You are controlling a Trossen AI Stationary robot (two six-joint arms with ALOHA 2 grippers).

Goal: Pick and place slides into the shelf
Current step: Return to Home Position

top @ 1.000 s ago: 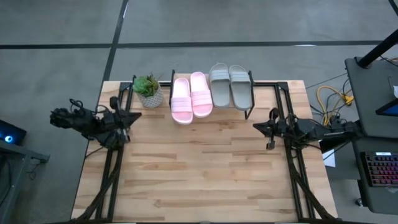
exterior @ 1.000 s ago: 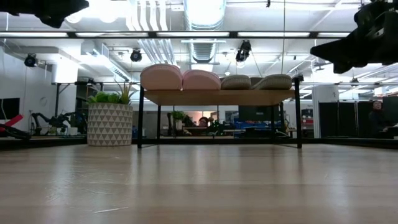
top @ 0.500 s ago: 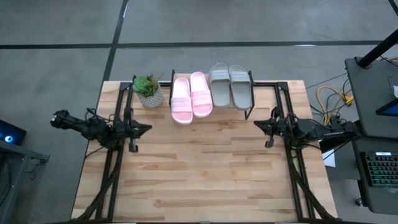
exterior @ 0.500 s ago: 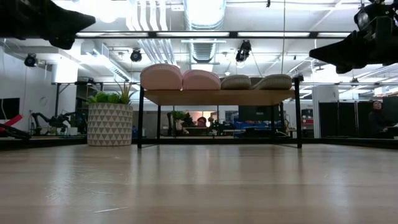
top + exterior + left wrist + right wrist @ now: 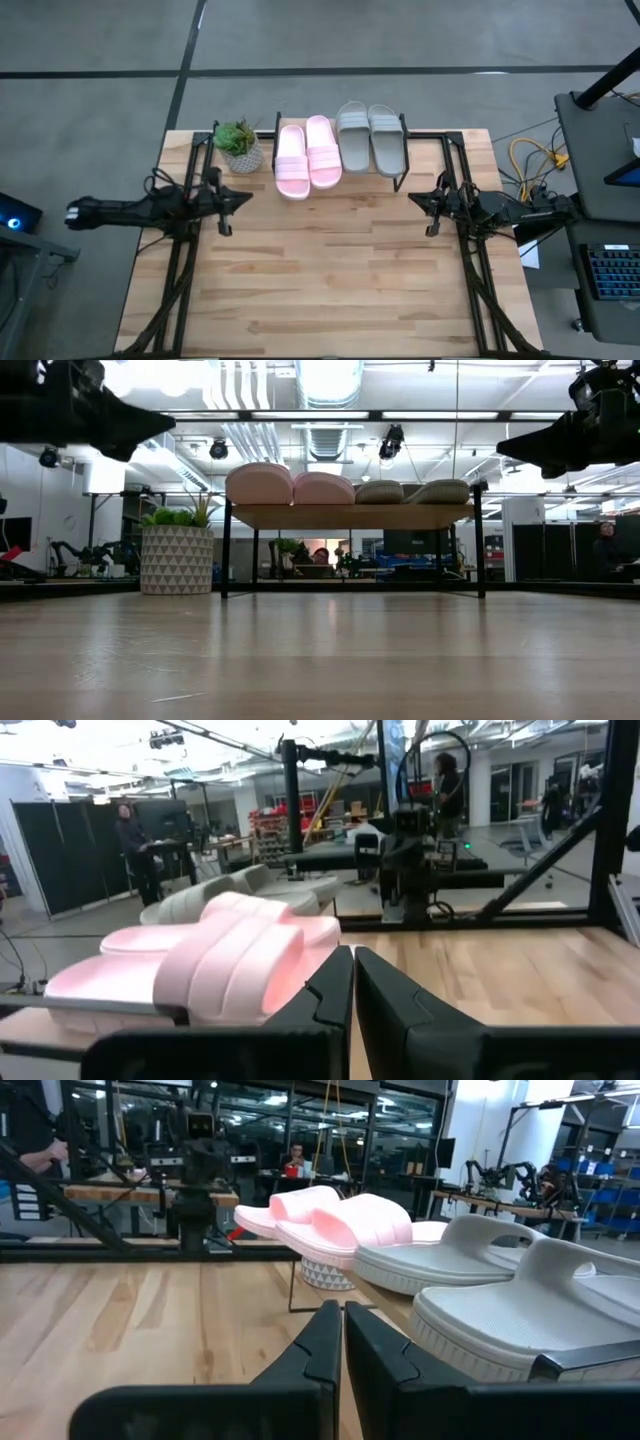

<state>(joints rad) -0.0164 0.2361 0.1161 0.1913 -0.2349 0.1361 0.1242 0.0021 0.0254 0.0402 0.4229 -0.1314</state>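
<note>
Fingers point(image 5: 328, 992) pinched together on both grippers, holding nothing: left gripper point(image 5: 238, 197) over the table point(image 5: 330, 280) on its left side, right gripper point(image 5: 418, 203) over its right. Far side: shelf point(image 5: 350, 516) carrying pink slides point(image 5: 305, 155) and grey-green slides point(image 5: 368, 138) side by side. Probably light, squishy foam; best grabbed across the wide strap.

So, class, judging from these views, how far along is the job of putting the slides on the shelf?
Done: the pink pair and the grey-green pair sit side by side on the shelf. In hand: nothing; the left tool and right tool are shut and empty, at the sides of the table. Left: no slide is off the shelf.
</note>
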